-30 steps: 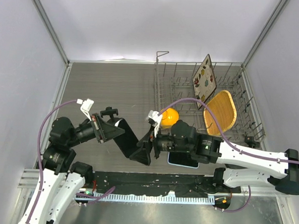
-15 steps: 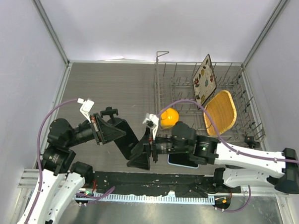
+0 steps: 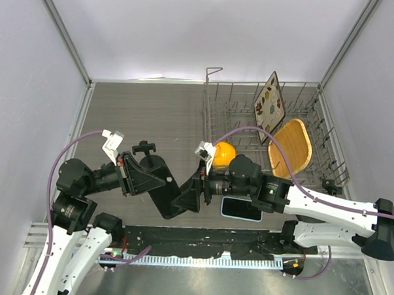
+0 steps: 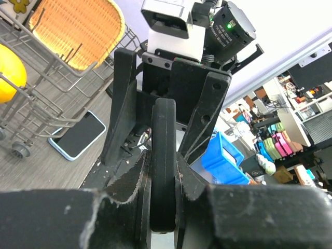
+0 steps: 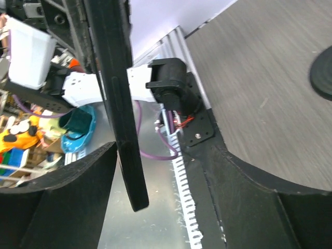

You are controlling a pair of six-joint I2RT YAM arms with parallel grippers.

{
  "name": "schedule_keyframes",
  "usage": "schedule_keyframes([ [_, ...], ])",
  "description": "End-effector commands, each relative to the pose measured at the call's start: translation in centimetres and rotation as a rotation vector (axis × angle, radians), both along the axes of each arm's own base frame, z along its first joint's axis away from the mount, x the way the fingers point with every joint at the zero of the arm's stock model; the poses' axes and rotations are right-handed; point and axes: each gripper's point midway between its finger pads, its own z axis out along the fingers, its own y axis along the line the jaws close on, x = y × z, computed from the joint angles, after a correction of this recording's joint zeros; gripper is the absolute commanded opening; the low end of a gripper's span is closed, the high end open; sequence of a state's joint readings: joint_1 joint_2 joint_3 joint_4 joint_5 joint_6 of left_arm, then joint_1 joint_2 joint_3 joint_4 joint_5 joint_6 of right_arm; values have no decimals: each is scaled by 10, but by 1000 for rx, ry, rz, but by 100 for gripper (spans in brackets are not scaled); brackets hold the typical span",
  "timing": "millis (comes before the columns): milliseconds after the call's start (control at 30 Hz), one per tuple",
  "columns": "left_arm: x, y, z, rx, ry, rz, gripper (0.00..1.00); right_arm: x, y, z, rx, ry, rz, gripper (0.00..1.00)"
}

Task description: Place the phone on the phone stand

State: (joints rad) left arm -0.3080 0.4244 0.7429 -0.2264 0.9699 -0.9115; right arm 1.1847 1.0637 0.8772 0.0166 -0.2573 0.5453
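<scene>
- Phone lies flat on the table, dark screen up in a pale blue case. It is under the right arm's wrist, behind the right gripper on the side away from its fingertips, and nothing holds it.
- From the left wrist camera the phone shows low on the floor of the scene, beyond and to the left of the fingers, well apart from the left gripper.
- Another phone, a flat black slab, hangs tilted above the table between the two grippers, just beside the phone.
- The left gripper is clamped on the black phone: its own camera sees the slab edge-on, with a finger pressed to each face.
- The right gripper meets the black phone from the opposite end. Its fingers are spread wide, with the slab's edge standing in the gap between them; I cannot tell whether either finger touches it.
- Beyond the right gripper stands a wire dish rack, holding an orange ball closest to the wrist, a wicker plate and a patterned board propped upright.
</scene>
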Motion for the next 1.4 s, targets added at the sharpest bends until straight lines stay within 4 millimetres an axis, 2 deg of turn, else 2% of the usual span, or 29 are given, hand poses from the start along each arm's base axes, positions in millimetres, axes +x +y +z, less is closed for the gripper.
schedule_keyframes([
  [0, -14, 0, 40, -64, -95, -46, 0, -16, 17, 29, 107, 21, 116, 71],
  [67, -13, -1, 40, -62, -98, -58, 0, -26, 22, 37, 168, 21, 185, 67],
  [167, -10, -2, 39, -64, -100, -54, 0, -26, 28, 37, 199, 43, 194, 52],
  [200, -9, -2, 38, -63, -90, -56, 0, -26, 29, 37, 199, 54, 195, 41],
  [267, -9, -2, 35, -64, -79, -56, 0, -27, 29, 35, 214, 52, 197, 26],
  [300, -10, -2, 36, -66, -85, -53, 0, -27, 28, 36, 225, 50, 196, 5],
  [333, -8, -2, 34, -65, -82, -45, 0, -27, 27, 36, 230, 45, 195, 1],
  [400, -5, -2, 31, -58, -62, -29, 1, -26, 28, 33, 222, 46, 193, 1],
  [433, -4, -2, 30, -55, -53, -30, 7, -27, 28, 30, 213, 53, 197, 1],
  [467, -4, -2, 28, -52, -45, -33, 24, -29, 28, 29, 215, 51, 211, 1],
  [500, -3, -2, 25, -44, -40, -32, 31, -31, 28, 29, 220, 50, 222, 1],
  [567, -3, -1, 25, -33, -44, -21, 43, -35, 29, 28, 225, 48, 248, 1],
  [600, -2, 0, 18, -7, -34, -12, 46, -35, 29, 29, 222, 47, 253, 1],
  [633, -2, 0, 19, 3, -34, -8, 52, -35, 30, 31, 217, 47, 254, 1],
  [667, -4, 0, 21, 10, -40, -15, 54, -36, 29, 31, 215, 41, 258, 1],
  [700, -5, 0, 20, 19, -35, -22, 53, -36, 28, 32, 219, 39, 261, 1],
  [833, -4, 0, 26, 38, -61, -37, 33, -35, 26, 35, 235, 36, 243, 1],
  [967, -3, -3, 31, 27, -75, -68, 26, -38, 28, 30, 227, 54, 268, 1],
  [1033, -2, -3, 32, 26, -83, -63, 18, -37, 31, 26, 219, 58, 266, 1],
  [1100, -2, -3, 34, 23, -88, -58, 19, -36, 33, 28, 215, 63, 266, 1],
  [1133, -3, -3, 35, 22, -91, -60, 27, -36, 35, 26, 208, 66, 270, 1],
  [1233, -4, -2, 35, 20, -105, -53, 33, -37, 36, 25, 194, 70, 278, 1],
  [1300, -3, -1, 35, 18, -109, -42, 33, -35, 37, 23, 181, 76, 266, 1],
  [1367, -3, -1, 34, 18, -109, -39, 29, -35, 39, 22, 177, 81, 269, 1],
])
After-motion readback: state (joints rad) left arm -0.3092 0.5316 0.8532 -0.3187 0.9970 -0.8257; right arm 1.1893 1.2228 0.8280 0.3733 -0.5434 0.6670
